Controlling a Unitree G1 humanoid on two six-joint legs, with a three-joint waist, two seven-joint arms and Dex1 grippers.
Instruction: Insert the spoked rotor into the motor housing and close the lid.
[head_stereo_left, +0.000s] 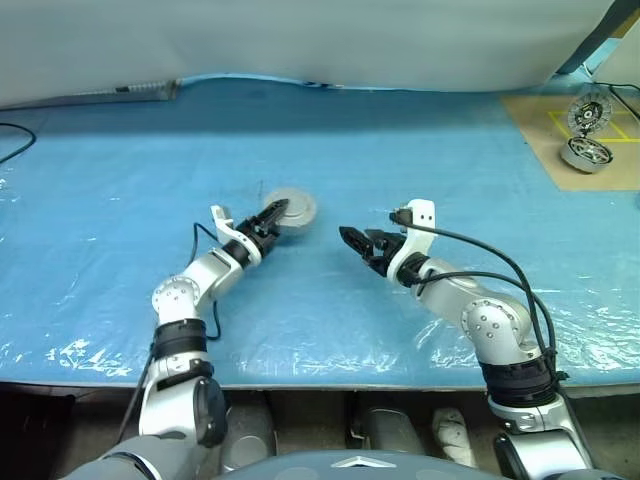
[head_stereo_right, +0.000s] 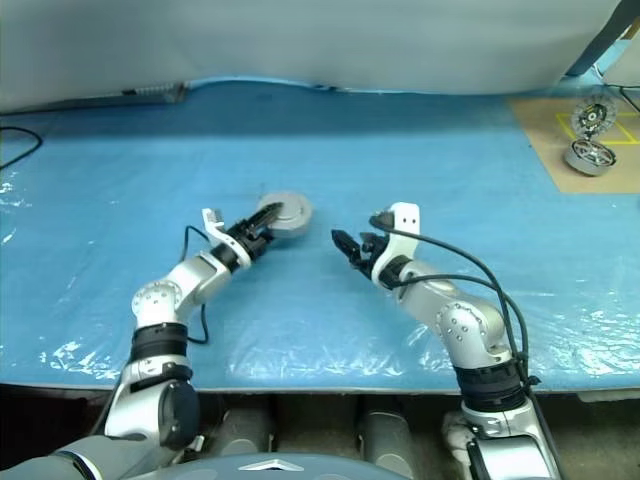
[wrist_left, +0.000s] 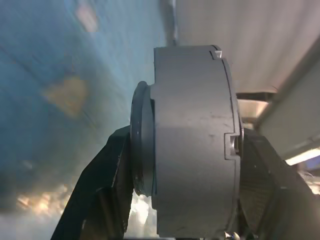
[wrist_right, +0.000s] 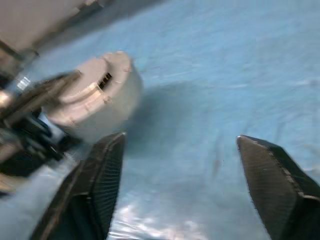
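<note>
The motor housing (head_stereo_left: 294, 209) is a squat grey-silver round can low over the blue sheet at table centre. My left gripper (head_stereo_left: 274, 214) is shut on it, one black finger (wrist_left: 107, 190) against each flat face of the housing (wrist_left: 192, 140). The lid (head_stereo_right: 284, 210) shows as a smooth grey top face lying flat against the housing. The spoked rotor is hidden. My right gripper (head_stereo_left: 353, 240) stands open a hand's width to the right of the housing, pointing toward it, with nothing between its fingers (wrist_right: 100, 185). The right wrist view shows the housing (wrist_right: 97, 97) beyond them.
A brown board (head_stereo_left: 545, 125) lies at the back right, carrying another round unit with a shiny spoked wheel (head_stereo_left: 587, 153) and an upright wheel-like part (head_stereo_left: 588, 113). A black cable (head_stereo_left: 15, 140) curls at the far left. A pale wall backs the blue-covered table (head_stereo_left: 420, 140).
</note>
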